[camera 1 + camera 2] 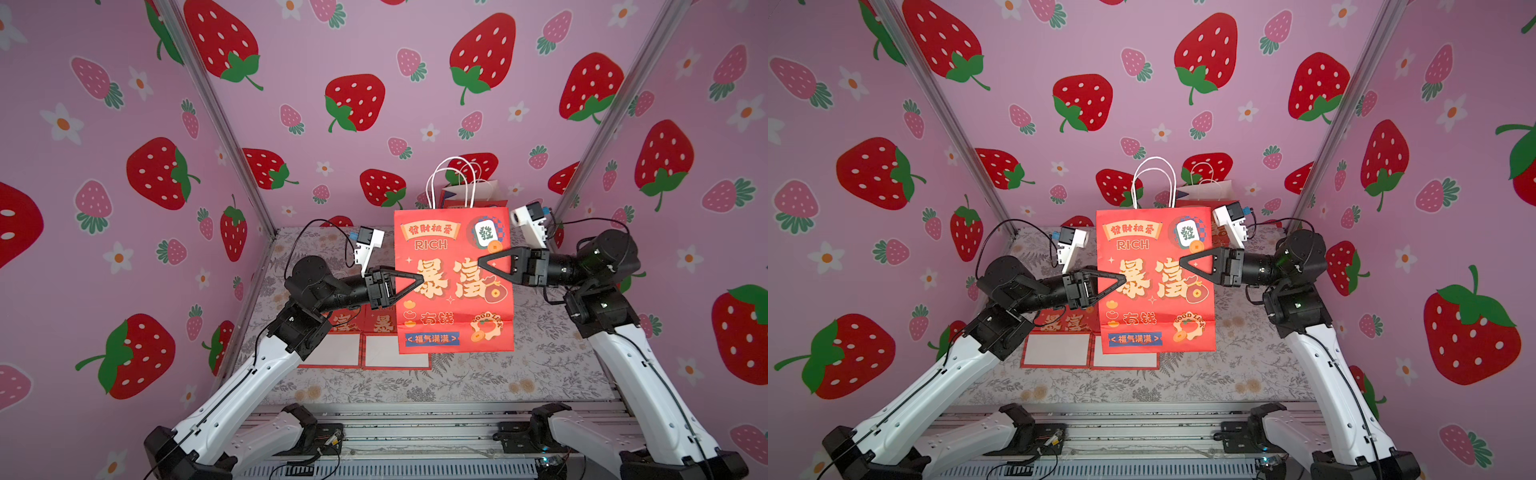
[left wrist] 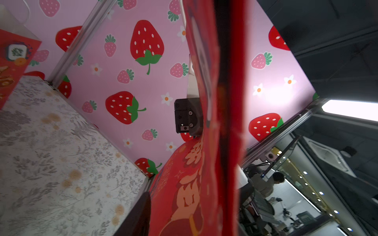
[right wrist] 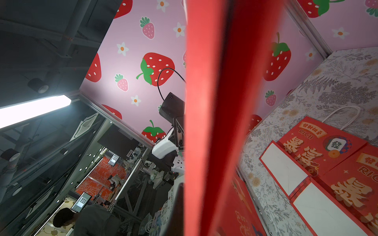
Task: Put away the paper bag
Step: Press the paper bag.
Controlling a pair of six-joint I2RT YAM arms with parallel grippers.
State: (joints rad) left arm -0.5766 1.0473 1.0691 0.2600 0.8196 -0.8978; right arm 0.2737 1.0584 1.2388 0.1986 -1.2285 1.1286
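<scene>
Mid-carry, paper bag [image 1: 453, 291] aloft: right gripper [image 1: 481, 262] pinching it, left gripper [image 1: 421, 277] pinching it too. Next, likely: lay by 2 flat bags [image 1: 395, 351].

The cell is enclosed by pink walls [image 1: 374, 50] printed with red and pink strawberries and white flowers, joined at the back corners by metal posts [image 1: 216, 112]. The tabletop [image 1: 478, 382] is covered in a pale floral print, and an aluminium rail [image 1: 415, 432] is set along its near edge. Beyond the cell, a dark ceiling [image 2: 337, 40] and a lit strip lamp [image 2: 351, 109] are seen in both wrist views.
</scene>
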